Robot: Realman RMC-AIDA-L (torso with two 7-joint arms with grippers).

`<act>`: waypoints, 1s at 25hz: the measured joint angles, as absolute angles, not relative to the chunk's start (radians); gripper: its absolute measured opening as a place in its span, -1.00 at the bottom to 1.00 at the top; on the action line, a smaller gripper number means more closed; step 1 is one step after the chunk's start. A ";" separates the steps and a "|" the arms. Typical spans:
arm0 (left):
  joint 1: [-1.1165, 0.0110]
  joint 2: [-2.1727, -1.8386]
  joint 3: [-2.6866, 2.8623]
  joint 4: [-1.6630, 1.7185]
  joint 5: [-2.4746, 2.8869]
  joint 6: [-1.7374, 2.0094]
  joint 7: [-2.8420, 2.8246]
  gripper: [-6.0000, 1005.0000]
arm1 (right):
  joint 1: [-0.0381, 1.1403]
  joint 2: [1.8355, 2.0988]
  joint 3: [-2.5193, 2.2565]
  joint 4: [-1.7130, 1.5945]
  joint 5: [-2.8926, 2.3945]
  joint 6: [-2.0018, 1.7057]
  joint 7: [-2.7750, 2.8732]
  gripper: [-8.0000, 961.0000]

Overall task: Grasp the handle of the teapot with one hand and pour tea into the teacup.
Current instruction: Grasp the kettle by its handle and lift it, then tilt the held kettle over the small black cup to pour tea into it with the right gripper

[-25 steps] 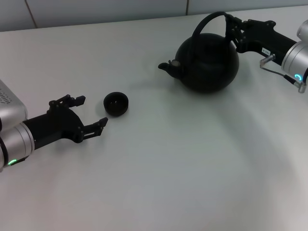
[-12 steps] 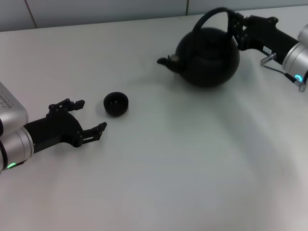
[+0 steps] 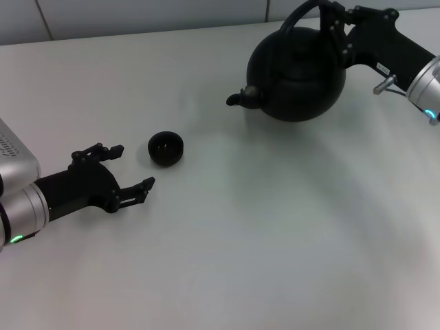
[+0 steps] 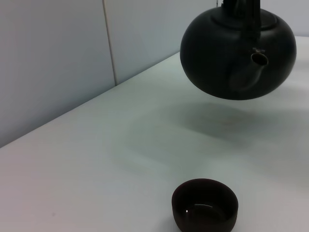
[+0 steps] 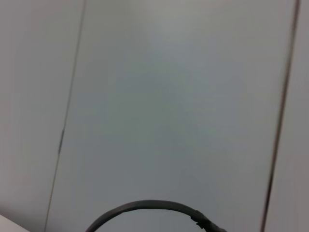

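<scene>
Two end effectors show in the head view: the right end effector, at one o'clock, is clenched on the handle of the teapot, which the left wrist view shows hanging clear of the white surface with its spout toward the cup. At nine o'clock the left end effector rests with fingers spread, gripping nothing, just beside the cup. Judging by this, the carry is in hand; next the pot must travel across toward nine o'clock until its spout stands over the cup, then tip.
</scene>
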State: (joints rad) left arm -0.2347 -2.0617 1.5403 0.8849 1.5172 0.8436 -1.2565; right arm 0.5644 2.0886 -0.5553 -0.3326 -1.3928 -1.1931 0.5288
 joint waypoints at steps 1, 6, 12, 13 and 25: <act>-0.235 -2.062 1.540 0.885 1.517 0.844 -1.257 0.68 | 0.564 2.089 -0.555 -0.333 -1.393 -1.193 0.529 -0.80; -0.235 -2.062 1.541 0.885 1.517 0.844 -1.256 0.68 | 0.592 2.088 -0.560 -0.332 -1.391 -1.190 0.511 -0.80; -0.235 -2.062 1.544 0.885 1.517 0.845 -1.256 0.68 | 0.637 2.087 -0.561 -0.332 -1.391 -1.162 0.497 -0.80; -0.235 -2.062 1.544 0.885 1.517 0.845 -1.256 0.68 | 0.644 2.087 -0.562 -0.331 -1.391 -1.155 0.491 -0.80; -0.242 -2.060 1.548 0.887 1.517 0.847 -1.249 0.68 | 0.735 2.089 -0.645 -0.308 -1.396 -1.074 0.436 -0.80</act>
State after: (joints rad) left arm -0.2425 -2.0602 1.5478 0.8867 1.5170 0.8468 -1.2487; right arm 0.7345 2.0888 -0.6455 -0.3081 -1.3962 -1.0740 0.4355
